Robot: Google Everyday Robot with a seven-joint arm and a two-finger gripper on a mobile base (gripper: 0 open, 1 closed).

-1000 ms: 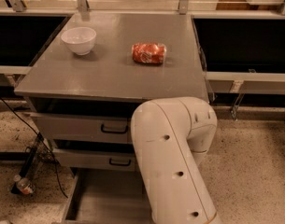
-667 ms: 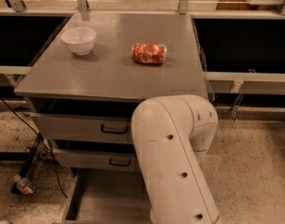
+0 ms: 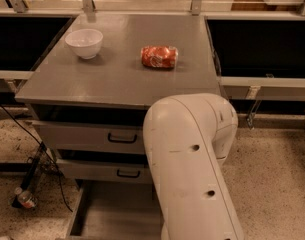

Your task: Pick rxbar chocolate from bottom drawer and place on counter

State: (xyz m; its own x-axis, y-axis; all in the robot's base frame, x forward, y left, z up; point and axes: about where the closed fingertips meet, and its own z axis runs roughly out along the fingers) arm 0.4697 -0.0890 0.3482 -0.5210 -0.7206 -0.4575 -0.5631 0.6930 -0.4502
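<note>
Counter (image 3: pixel 117 81) holds one bowl (image 3: pixel 84 42), one can (image 3: pixel 159 57); hand hidden.

White bowl (image 3: pixel 84 42) stands left of red can (image 3: pixel 159 57).

Single view, high vantage, facing forward and steeply down over robot's own arm (image 3: pixel 192 169). Worktop (image 3: pixel 117 79) at mid range, filling upper middle. Arm link very near lens, blocking lower centre. Bottom drawer (image 3: pixel 117 211) at lower edge; floor (image 3: pixel 272 174) on both sides. Jaws hidden behind arm.
</note>
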